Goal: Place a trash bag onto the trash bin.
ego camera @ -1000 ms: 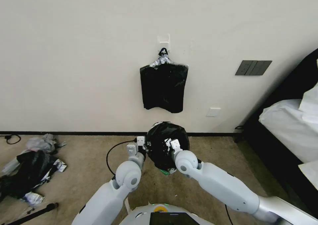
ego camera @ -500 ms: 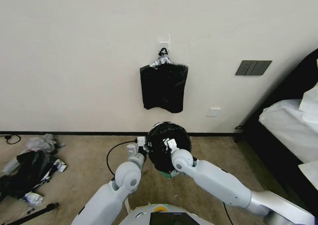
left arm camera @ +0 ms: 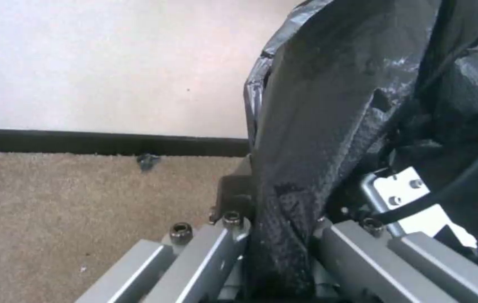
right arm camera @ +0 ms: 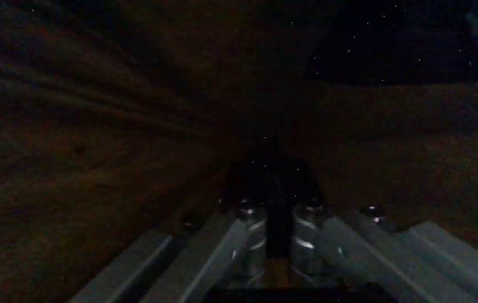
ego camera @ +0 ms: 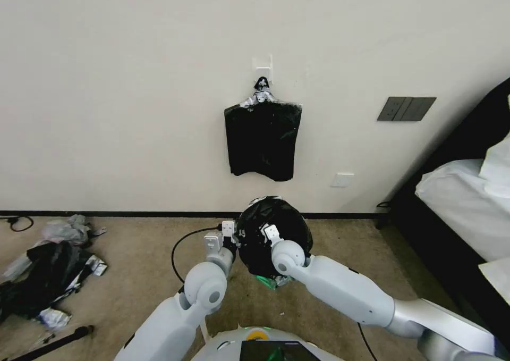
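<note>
**Bag is draped over the bin, both grippers at its mouth**

The thin, glossy, wrinkly black plastic trash bag (ego camera: 273, 233) sits on the carpet just in front of the wall, draped over the small round trash bin (ego camera: 272, 282). The plastic hides nearly all of the bin; only a greenish bit of its base peeks out underneath, so I can't tell how far over the rim the bag really reaches.

The left gripper (left arm camera: 277, 235) is at the bag's left edge, fingers clamped on a fold of the black film, which runs right between them in the left wrist view. The right gripper (right arm camera: 275, 189) is down inside the bag's mouth. Its wrist view is almost pitch dark, with two fingers close together and a thin dark strip between them, too dim to say whether they're pinching anything. In the head view the right wrist blocks the near side of the opening.

Compared with a second ago, the bag's mouth looks wider and rounder toward the right, and the right arm has slid a little left and lower. The left arm looks unchanged.

Further out, a thick flat bundle of black bags (ego camera: 262, 140) hangs on the wall, and a messy heap of black and grey plastic litter (ego camera: 45, 268) lies well off to the left.
</note>
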Tool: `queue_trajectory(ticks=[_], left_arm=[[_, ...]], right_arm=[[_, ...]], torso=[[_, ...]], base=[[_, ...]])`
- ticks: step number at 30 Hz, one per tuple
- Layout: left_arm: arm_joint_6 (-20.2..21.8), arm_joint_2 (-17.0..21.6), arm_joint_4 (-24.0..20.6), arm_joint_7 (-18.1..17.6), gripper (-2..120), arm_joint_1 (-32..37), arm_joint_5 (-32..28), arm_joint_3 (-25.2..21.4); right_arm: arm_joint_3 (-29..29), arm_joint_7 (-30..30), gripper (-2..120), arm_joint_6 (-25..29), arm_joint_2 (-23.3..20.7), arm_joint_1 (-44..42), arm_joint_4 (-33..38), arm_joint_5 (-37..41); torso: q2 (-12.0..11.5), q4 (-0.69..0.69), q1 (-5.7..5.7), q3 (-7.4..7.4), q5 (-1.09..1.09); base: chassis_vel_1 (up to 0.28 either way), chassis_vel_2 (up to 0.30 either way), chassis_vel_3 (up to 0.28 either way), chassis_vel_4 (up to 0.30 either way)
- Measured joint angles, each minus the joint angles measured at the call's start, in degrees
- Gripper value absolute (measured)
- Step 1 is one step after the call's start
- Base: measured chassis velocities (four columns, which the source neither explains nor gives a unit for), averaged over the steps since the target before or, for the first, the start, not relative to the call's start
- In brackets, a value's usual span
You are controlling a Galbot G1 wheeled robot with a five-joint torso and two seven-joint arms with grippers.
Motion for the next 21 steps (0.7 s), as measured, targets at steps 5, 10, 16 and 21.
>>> queue_trajectory(ticks=[5, 10, 16, 21], left_arm=[[0.0, 0.0, -0.2, 0.5, 1, 0.1, 0.5, 0.2], [0.0, -0.1, -0.3, 0.5, 1, 0.1, 0.5, 0.3], [0.0, 0.1, -0.5, 0.6, 1, 0.2, 0.6, 0.3], [0.0, 0.1, -0.2, 0.6, 1, 0.1, 0.6, 0.1]], right_arm=[[-1.1, 0.0, 0, 0.0, 0.0, 0.2, -0.8, 0.1], [-1.1, 0.0, 0, 0.0, 0.2, 0.1, -1.4, 0.1], [-0.5, 0.0, 0, 0.0, 0.0, -0.2, -1.2, 0.1], [0.6, 0.0, 0, 0.0, -0.8, -0.9, 0.2, 0.3]], torso=[[0.0, 0.0, 0.0, 0.0, 0.01], [0.0, 0.0, 0.0, 0.0, 0.01], [0.0, 0.0, 0.0, 0.0, 0.01], [0.0, 0.0, 0.0, 0.0, 0.01]], base=[[0.0, 0.0, 0.0, 0.0], [0.0, 0.0, 0.0, 0.0], [0.0, 0.0, 0.0, 0.0], [0.0, 0.0, 0.0, 0.0]])
